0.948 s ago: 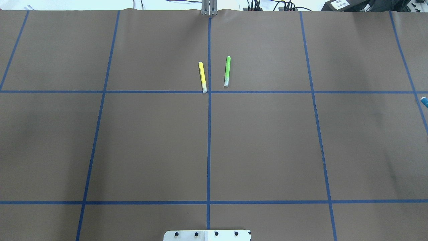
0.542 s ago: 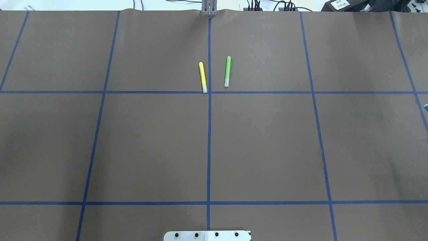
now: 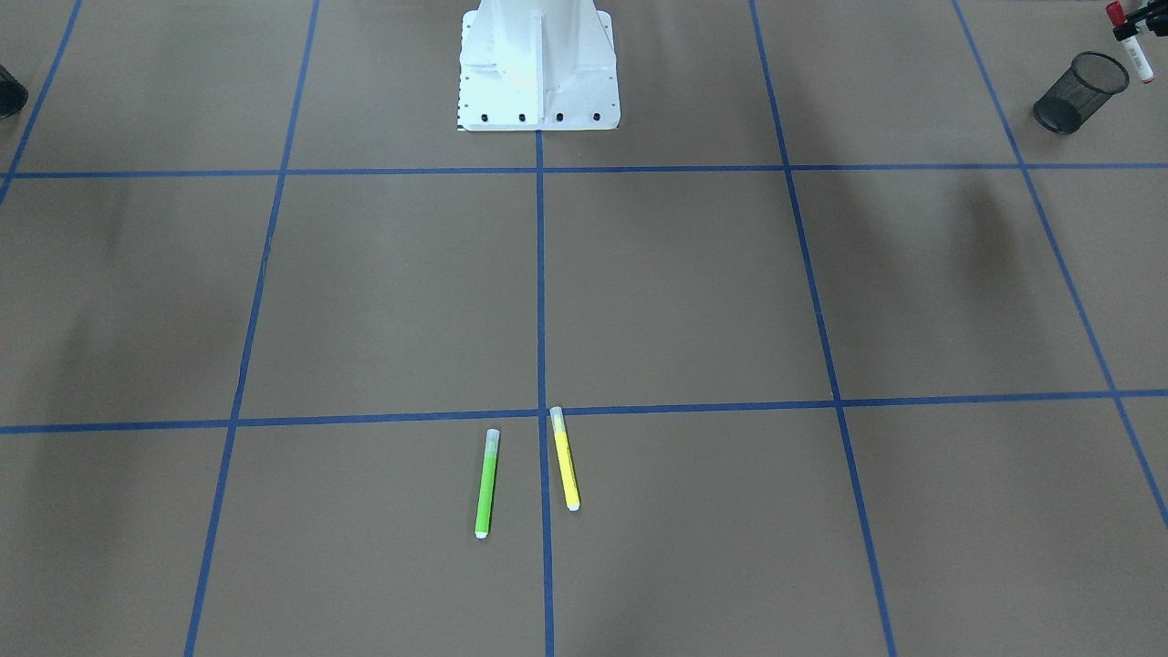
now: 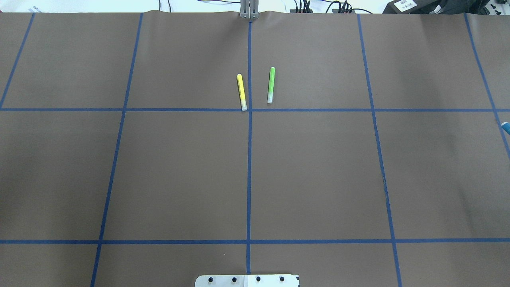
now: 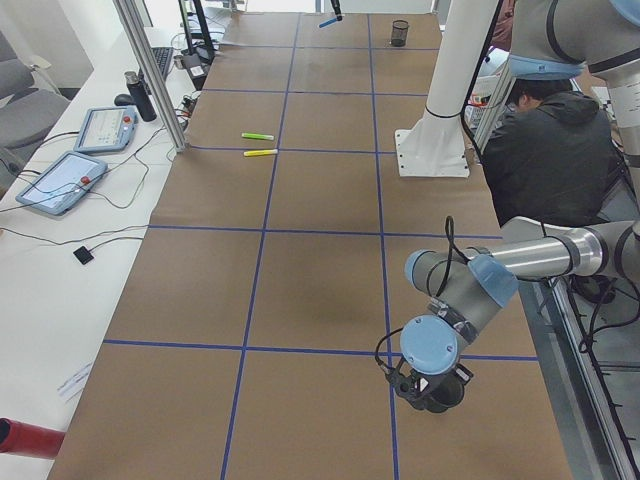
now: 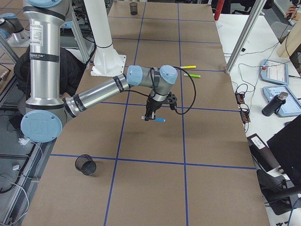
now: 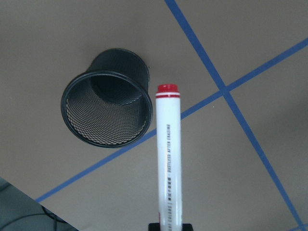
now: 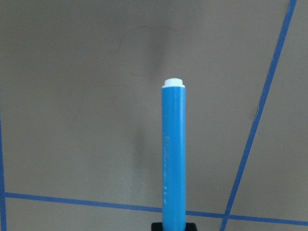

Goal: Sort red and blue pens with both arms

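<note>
In the left wrist view the red pen [image 7: 169, 159], white-barrelled with a red end, sticks out of my left gripper [image 7: 171, 225], which is shut on it. It hangs just beside the rim of a black mesh cup [image 7: 107, 113]. The front-facing view shows the same pen [image 3: 1133, 44] above that cup [image 3: 1081, 80]. My right gripper [image 8: 173, 225] is shut on the blue pen [image 8: 173, 154], held above bare brown table. In the right side view that pen [image 6: 158, 119] hangs level below the near arm's gripper [image 6: 151, 114]. Its tip [image 4: 505, 127] shows at the overhead view's right edge.
A yellow marker [image 4: 241, 91] and a green marker [image 4: 271, 85] lie side by side near the far middle of the table. A second black mesh cup [image 6: 86, 165] stands near the robot's side at the right end. The white robot base [image 3: 538, 68] stands mid-table.
The blue pen's tip at the overhead view's right edge has shifted a little toward the robot. The yellow and green markers have not moved.
</note>
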Available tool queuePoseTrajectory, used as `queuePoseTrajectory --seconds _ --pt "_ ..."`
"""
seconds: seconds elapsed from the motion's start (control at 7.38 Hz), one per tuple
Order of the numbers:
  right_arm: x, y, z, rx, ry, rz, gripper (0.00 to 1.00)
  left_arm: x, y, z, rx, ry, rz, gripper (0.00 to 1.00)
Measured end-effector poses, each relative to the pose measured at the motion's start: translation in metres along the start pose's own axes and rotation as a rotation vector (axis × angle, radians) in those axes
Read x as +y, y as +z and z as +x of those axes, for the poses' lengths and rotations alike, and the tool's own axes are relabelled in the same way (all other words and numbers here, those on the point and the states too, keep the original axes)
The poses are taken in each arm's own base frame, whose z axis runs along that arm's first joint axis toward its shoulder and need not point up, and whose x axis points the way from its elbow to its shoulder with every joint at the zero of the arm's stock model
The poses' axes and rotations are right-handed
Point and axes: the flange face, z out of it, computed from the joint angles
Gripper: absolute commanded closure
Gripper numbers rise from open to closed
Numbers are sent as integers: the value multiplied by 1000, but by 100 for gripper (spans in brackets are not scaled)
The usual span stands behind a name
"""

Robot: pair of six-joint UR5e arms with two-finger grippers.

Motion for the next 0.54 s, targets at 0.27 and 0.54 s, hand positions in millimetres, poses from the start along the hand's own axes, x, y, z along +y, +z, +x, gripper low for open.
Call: queuePoseTrajectory --seconds 0.27,0.54 --pt "0 -2 0 0 -2 5 100 -11 9 -12 33 -46 -27 100" --pt "1 -5 0 0 -3 13 100 -16 18 -28 39 -88 -52 100"
